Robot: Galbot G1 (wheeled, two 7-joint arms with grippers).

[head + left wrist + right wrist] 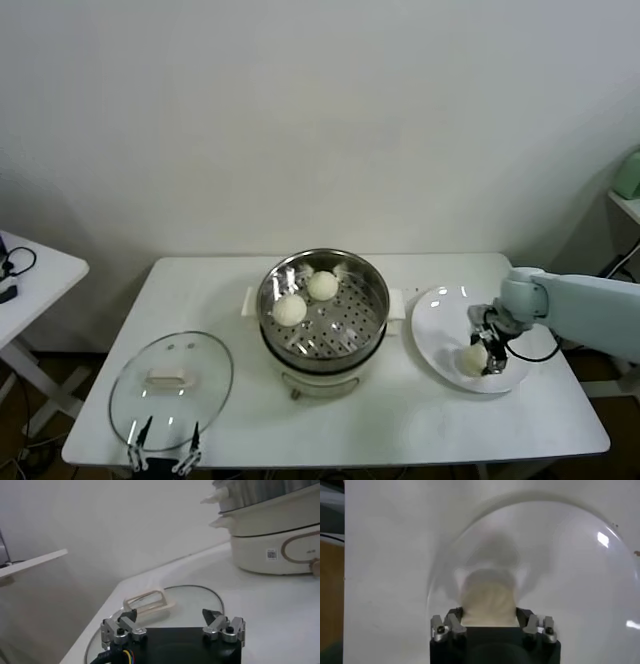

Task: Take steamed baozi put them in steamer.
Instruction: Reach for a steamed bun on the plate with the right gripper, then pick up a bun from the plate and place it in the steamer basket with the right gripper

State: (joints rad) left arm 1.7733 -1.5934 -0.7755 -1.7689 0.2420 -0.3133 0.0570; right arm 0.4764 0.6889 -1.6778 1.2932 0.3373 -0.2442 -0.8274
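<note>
The steel steamer [375, 290] stands mid-table with two cream-white baozi [322, 285] [290, 310] on its perforated tray. My right gripper [487, 355] is down on the white plate [440, 320] to the steamer's right, closing on a third baozi [473, 358]. In the right wrist view that baozi [487, 597] sits between the fingers of the right gripper [489, 617], over the plate [570, 555]. A fourth baozi is not in view. My left gripper [165, 462] is parked open and empty at the table's front left edge.
A round glass lid [170, 385] lies flat at the front left, just ahead of the left gripper [170, 615]; the left wrist view shows the lid [200, 597] and the steamer's white base [270, 535]. A small side table [30, 275] stands at far left.
</note>
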